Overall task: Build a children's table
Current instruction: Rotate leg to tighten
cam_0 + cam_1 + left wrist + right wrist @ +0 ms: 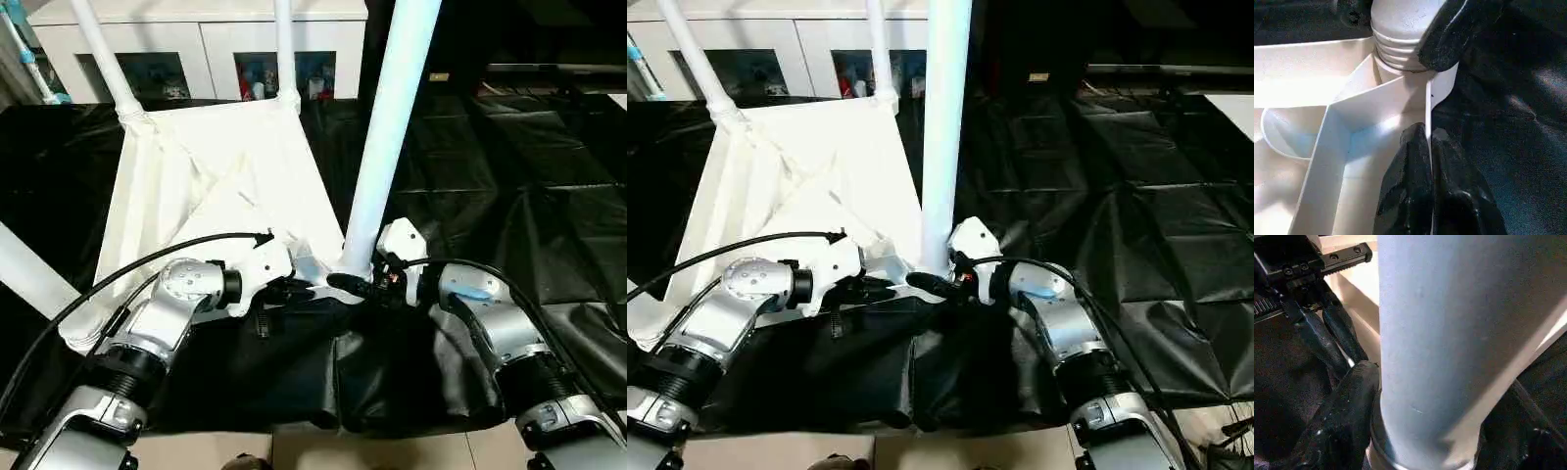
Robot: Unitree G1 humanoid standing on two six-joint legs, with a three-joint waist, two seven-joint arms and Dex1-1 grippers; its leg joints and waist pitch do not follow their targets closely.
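Observation:
The children's table lies upside down on the black cloth, its ribbed white underside (pixel 216 186) facing up. Legs stand at the far left (pixel 103 59), far right (pixel 283 49) and near left (pixel 29 274). The near-right leg (pixel 387 127) stands in its corner socket, threaded base (pixel 1400 54) showing. My left gripper (pixel 304 289) is shut on the top's thin rim (pixel 1428 107) beside that socket. My right gripper (pixel 355 284) is closed on the leg's base. One of its fingers (pixel 1347 416) touches the leg; so does the other (pixel 1540 445).
A white cabinet with glass doors (pixel 196 49) stands behind the work. Black cloth (pixel 509 196) spreads wide to the right, with a dark table edge (pixel 558 69) at the back. The cloth's front edge hangs over tan floor (pixel 294 450).

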